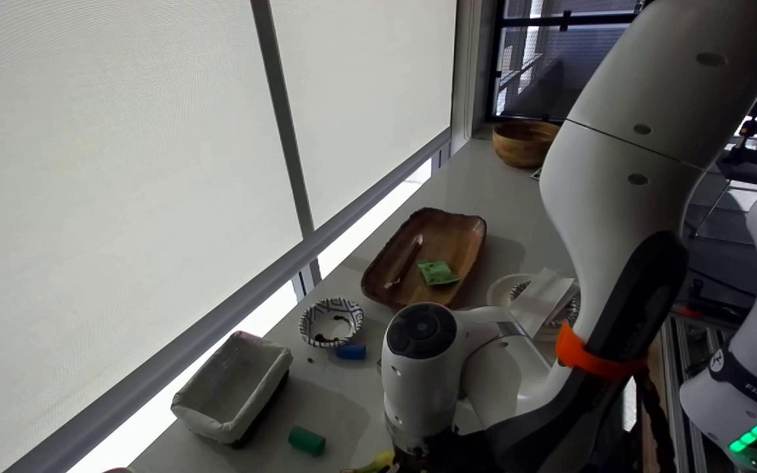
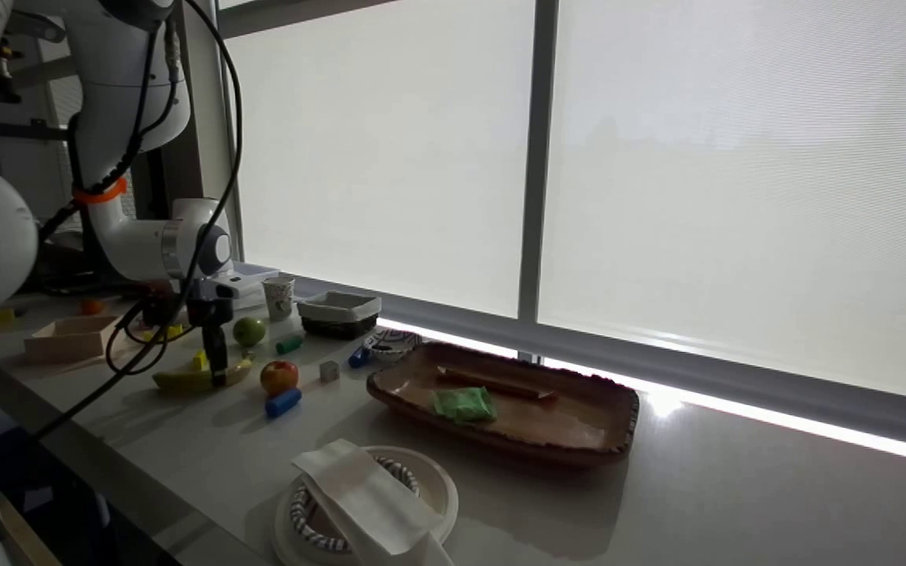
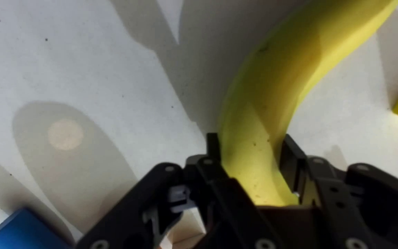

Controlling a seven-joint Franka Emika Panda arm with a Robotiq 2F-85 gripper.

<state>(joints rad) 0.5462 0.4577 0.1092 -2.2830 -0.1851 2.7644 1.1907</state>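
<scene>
Closest to the wrist camera, the gripper (image 3: 250,148) has its black fingers (image 3: 214,148) clasped on a banana (image 3: 271,90), one pressed to either flank of the yellow peel, with the curved length running out past the fingertips. In an exterior view the banana lies on the pale countertop (image 2: 775,511) directly under the gripper, showing on both sides of it. Just beside the gripper sits a yellow block (image 2: 200,361). Near the gripper, on the side toward the wooden tray (image 2: 579,424), are a red-and-yellow apple (image 2: 278,378) and a blue cylinder (image 2: 283,402), with a grey cube (image 2: 329,371) a little farther off. From the gripper toward the shaded window (image 2: 390,157) are a round green fruit (image 2: 248,332), a green cylinder (image 2: 289,343), an upright paper cup (image 2: 279,299) and a lined basket (image 2: 340,321). Well apart from the gripper, the tray holds a green packet (image 2: 465,403) and a brown wrapped stick (image 2: 496,384), while a white plate (image 2: 443,483), also well apart, bears a striped bowl (image 2: 301,516) with a white napkin (image 2: 374,495) lying across it
</scene>
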